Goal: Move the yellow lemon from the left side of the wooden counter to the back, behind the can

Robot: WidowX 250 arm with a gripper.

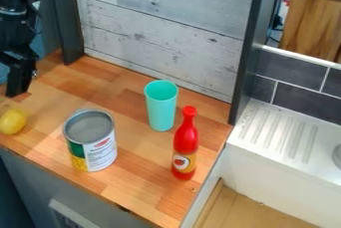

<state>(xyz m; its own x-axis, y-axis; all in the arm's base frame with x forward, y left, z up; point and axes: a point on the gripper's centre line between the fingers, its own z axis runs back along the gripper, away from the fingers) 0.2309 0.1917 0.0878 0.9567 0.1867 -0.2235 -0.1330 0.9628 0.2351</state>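
At the left edge of the view, the black gripper [18,79] hangs low over the back left of the wooden counter. Nearest to it is a yellow lemon [12,121], lying in front of it at the counter's left end. A tin can [100,153] with a white, green and yellow label stands upright to the lemon's right. Farther right and back, a turquoise cup [161,111] stands upright. In front of the cup and slightly right, a red bottle [186,141] is upright, its label showing a tomato. None of these things touches the gripper.
The wooden counter [136,187] has a whitewashed plank wall [166,28] behind it and dark posts at both wall ends. To the right are a white sink with a ribbed drainer [279,135], dark tiles [299,98] and a wooden block [316,15].
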